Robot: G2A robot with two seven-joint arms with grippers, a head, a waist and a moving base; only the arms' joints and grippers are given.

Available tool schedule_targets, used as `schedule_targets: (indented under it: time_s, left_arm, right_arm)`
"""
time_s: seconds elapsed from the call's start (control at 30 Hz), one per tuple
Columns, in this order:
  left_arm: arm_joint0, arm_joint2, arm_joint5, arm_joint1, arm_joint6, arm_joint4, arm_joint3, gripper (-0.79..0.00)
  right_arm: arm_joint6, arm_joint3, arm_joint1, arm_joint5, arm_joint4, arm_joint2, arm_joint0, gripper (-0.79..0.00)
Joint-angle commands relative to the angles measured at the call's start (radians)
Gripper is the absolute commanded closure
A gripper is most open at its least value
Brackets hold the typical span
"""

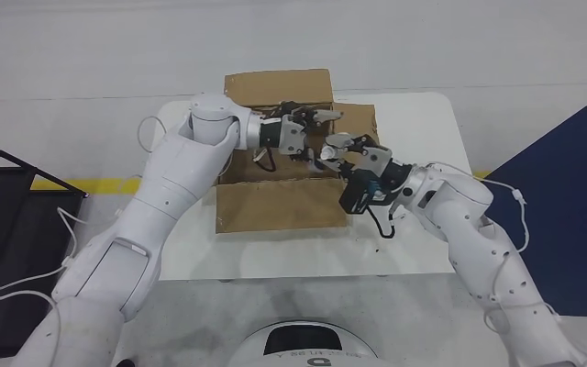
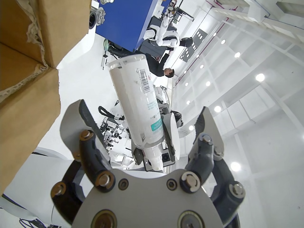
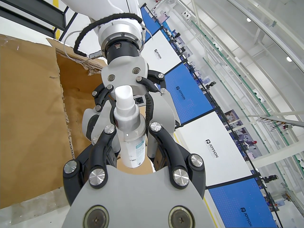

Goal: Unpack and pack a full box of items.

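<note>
Right claw (image 3: pixel 130 131) is clamped on a white spray bottle (image 2: pixel 136 96), gripping it close to the neck. It holds the bottle in the air above the right half of the open box (image 1: pixel 278 88), which sits against the far edge of the tabletop (image 1: pixel 413 119). Left claw (image 2: pixel 142 111) faces it from the other side with its fingers spread wide. The bottle's nozzle points at its palm, and the lower body lies between its pads without touching either.

The step looks like a pass of the bottle from one arm to the other above the box. I cannot tell from this alone whether the bottle belongs to the unpacking or the packing.

The next move calls for the left claw to back away from the bottle. The two claws crowd the same end, so the left needs to draw back clear of the right's fingers. The bottle is smooth and round, so the right's pads should stay tight across its width. The right should keep its hold as the left draws away, or the bottle may drop into the box.
</note>
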Motion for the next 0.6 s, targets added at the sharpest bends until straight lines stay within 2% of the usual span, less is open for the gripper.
schedule_targets:
  time_s: [0.0, 0.13, 0.27, 0.43, 0.57]
  left_arm:
    - [0.003, -0.004, -0.004, 0.002, 0.0, 0.0, 0.001, -0.785]
    - [0.017, -0.03, -0.023, 0.01, 0.001, -0.007, 0.008, -0.785]
    - [0.042, -0.074, -0.051, 0.027, -0.005, -0.01, 0.001, -0.785]
    - [0.097, -0.158, -0.095, 0.059, -0.019, -0.013, -0.053, -0.785]
    - [0.148, -0.218, -0.128, 0.081, -0.027, -0.012, -0.105, -0.785]
  right_arm:
    - [-0.005, -0.004, 0.0, 0.005, 0.002, 0.005, -0.004, 0.0]
    - [-0.01, 0.001, 0.003, 0.025, 0.024, 0.042, -0.028, 0.0]
    - [-0.046, 0.007, 0.01, 0.056, 0.076, 0.127, -0.088, 0.0]
    - [-0.099, 0.033, 0.019, 0.089, 0.205, 0.273, -0.202, 0.0]
    - [-0.144, 0.103, 0.021, 0.067, 0.307, 0.343, -0.236, 0.0]
